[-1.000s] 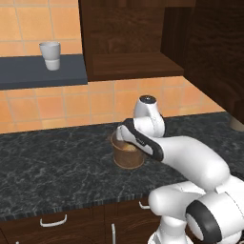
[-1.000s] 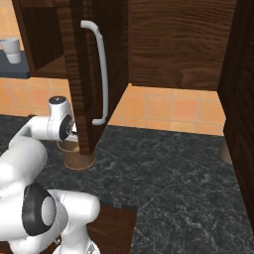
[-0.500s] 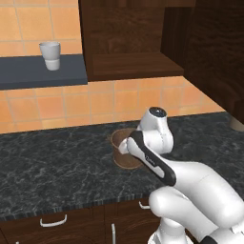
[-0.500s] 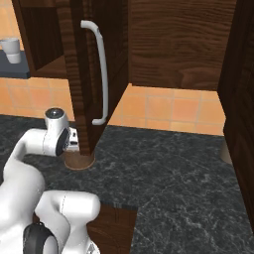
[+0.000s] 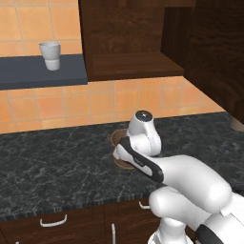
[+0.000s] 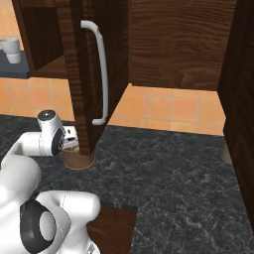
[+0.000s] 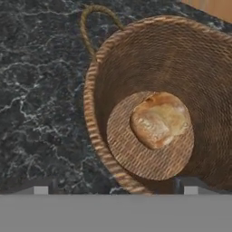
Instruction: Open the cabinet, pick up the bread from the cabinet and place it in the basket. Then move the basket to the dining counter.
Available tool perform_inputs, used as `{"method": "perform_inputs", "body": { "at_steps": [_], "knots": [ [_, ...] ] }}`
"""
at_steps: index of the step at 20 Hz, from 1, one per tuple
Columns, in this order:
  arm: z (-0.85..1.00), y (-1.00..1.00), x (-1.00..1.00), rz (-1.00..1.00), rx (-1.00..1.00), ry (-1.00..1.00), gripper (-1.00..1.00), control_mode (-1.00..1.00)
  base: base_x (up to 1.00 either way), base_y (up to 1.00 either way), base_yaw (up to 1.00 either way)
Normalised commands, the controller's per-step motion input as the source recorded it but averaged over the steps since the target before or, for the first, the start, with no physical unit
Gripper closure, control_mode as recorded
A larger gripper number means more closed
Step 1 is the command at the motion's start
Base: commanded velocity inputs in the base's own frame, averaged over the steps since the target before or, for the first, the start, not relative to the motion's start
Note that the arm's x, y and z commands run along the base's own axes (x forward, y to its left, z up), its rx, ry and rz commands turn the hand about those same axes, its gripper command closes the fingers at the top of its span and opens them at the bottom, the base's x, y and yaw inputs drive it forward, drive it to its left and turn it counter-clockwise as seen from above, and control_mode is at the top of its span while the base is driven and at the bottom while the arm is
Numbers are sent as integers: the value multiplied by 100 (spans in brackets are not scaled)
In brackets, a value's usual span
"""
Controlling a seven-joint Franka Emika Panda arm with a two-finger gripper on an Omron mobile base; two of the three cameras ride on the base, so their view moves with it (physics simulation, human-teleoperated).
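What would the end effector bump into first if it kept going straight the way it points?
Most likely the basket. The open end effector looks down into it, one fingertip outside the rim and one inside, so the near rim seems first. The bread on the bottom lies farther along, though depth is hard to judge.

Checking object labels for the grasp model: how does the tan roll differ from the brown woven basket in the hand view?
The small tan-brown lumpy bread roll is far smaller than the brown woven round basket. The roll's crust looks smooth and glossy; the basket is ribbed weave. The roll is a solid lump lying on the basket's floor; the basket is an open vessel standing on the black marbled countertop, with a loop handle at its rim. Both are brownish and roundish.
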Motion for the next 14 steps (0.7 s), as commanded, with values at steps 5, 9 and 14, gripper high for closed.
{"method": "perform_inputs", "body": {
  "at_steps": [5,9,14],
  "knots": [
    [0,1,67,4,-15,0,-100,-100,0,0,0],
    [-28,0,24,3,-5,6,-100,-100,0,0,0],
    [-48,-7,-3,3,-5,8,-100,-100,0,0,0]
  ]
}}
